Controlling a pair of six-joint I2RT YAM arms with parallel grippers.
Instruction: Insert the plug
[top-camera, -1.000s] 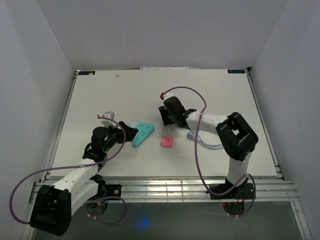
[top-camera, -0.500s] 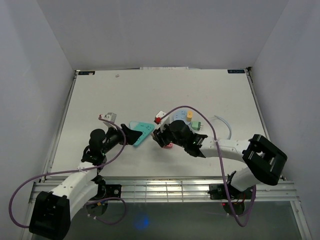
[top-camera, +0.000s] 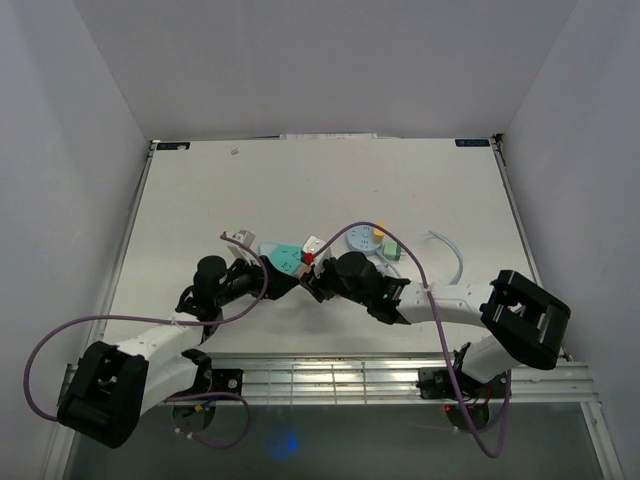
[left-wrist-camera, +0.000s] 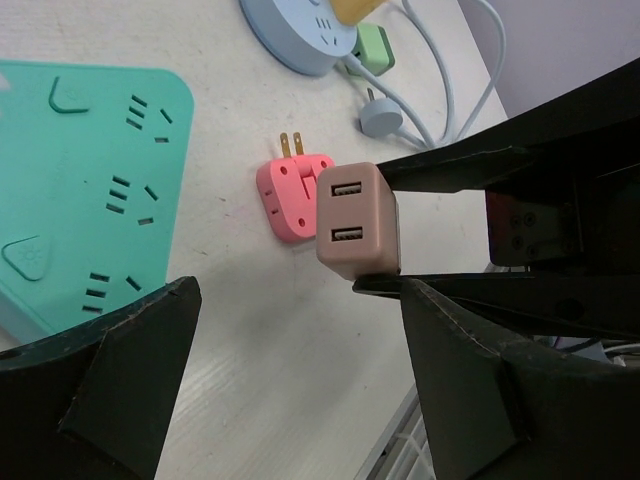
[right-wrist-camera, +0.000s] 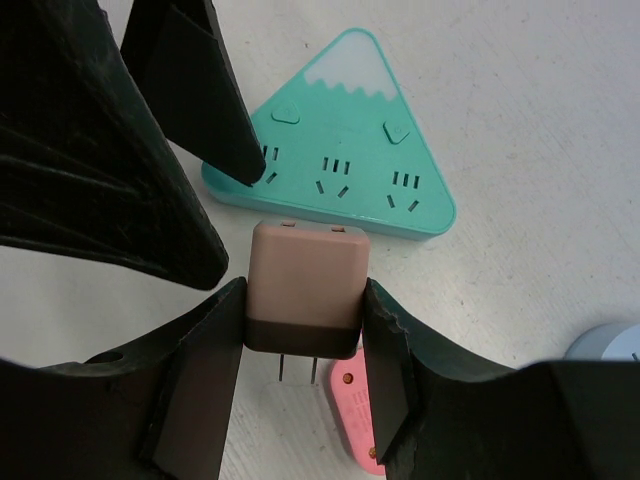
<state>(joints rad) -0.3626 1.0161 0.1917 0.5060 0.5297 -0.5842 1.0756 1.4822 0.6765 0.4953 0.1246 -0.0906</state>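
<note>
Yellow plug sat in round blue socket (left-wrist-camera: 300, 38), green plug (left-wrist-camera: 373, 45) on table beside it | right pincer (right-wrist-camera: 303, 305) gripped brown plug (right-wrist-camera: 305, 280) near teal power strip (right-wrist-camera: 340, 150), toward table's (top-camera: 200, 190) near edge | left pincer (left-wrist-camera: 300, 300) spread wide

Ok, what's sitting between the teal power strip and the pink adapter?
Nothing: the left wrist view shows only bare table between the teal power strip and the pink adapter.

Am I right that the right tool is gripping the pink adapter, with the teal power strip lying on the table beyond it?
Not quite: the right tool is gripping the brown USB charger, as the right wrist view shows; the pink adapter lies on the table. The teal power strip does lie beyond it.
</note>
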